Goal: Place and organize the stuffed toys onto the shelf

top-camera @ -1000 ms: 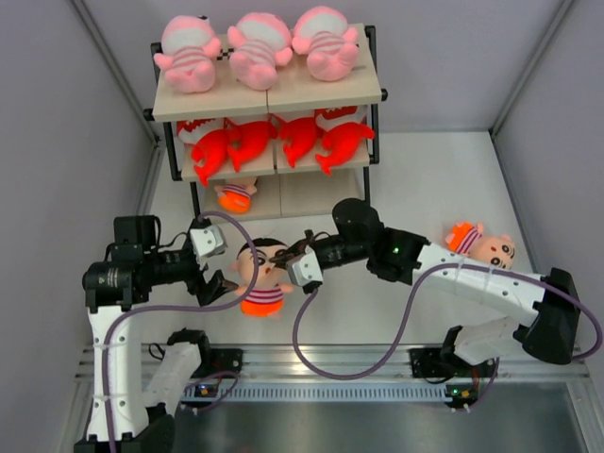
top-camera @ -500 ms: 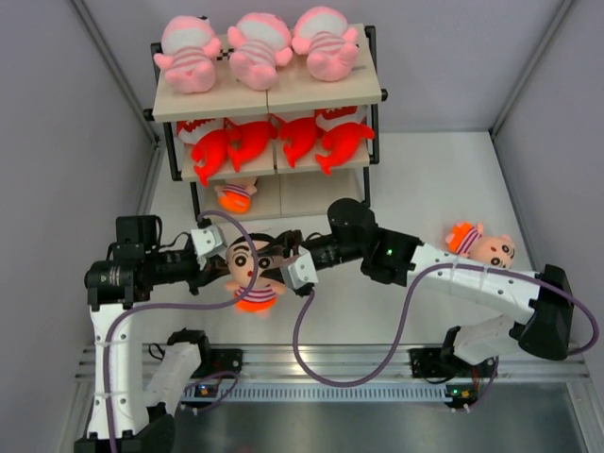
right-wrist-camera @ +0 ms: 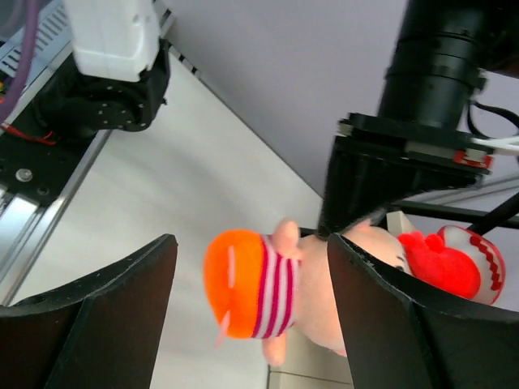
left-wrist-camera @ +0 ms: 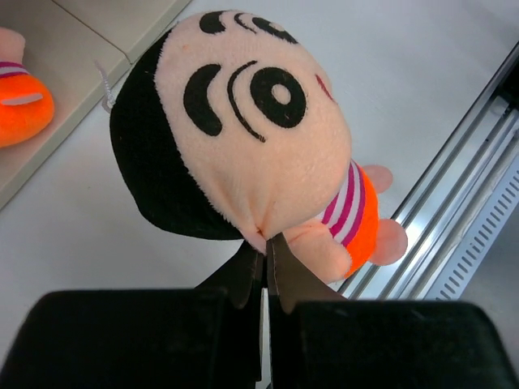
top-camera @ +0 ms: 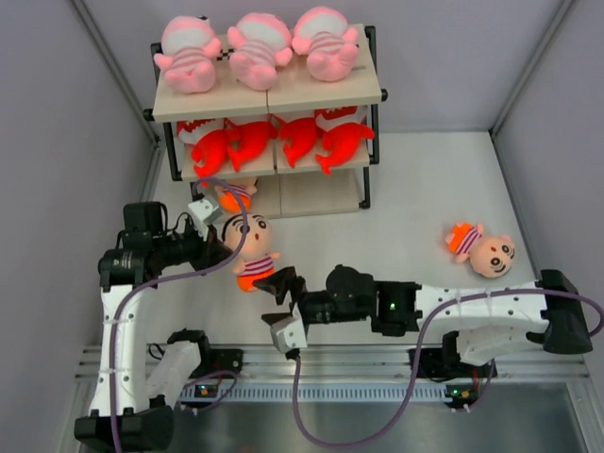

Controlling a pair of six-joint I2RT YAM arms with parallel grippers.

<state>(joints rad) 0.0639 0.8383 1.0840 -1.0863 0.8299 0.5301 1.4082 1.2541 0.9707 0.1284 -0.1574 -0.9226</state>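
My left gripper [top-camera: 219, 247] [left-wrist-camera: 263, 250] is shut on the head of a dark-haired boy doll [top-camera: 250, 251] [left-wrist-camera: 259, 130], pinching the plush at its cheek and holding it in front of the shelf [top-camera: 283, 94]. My right gripper [top-camera: 274, 288] [right-wrist-camera: 250, 243] stands open just near of the doll's orange shorts [right-wrist-camera: 239, 296], not touching it. A second boy doll [top-camera: 236, 195] lies on the shelf's bottom board, and a third [top-camera: 483, 248] lies on the table at the right. Three pink babies [top-camera: 260, 47] fill the top board and red sharks [top-camera: 274, 140] the middle one.
Grey walls close in the table on the left, back and right. A metal rail [top-camera: 330, 363] runs along the near edge by the arm bases. The left arm's cable [top-camera: 170, 283] loops over the held doll.
My left gripper closed on the doll's head and carried it toward the shelf. My right gripper opened, released the doll and drew back toward the near edge.
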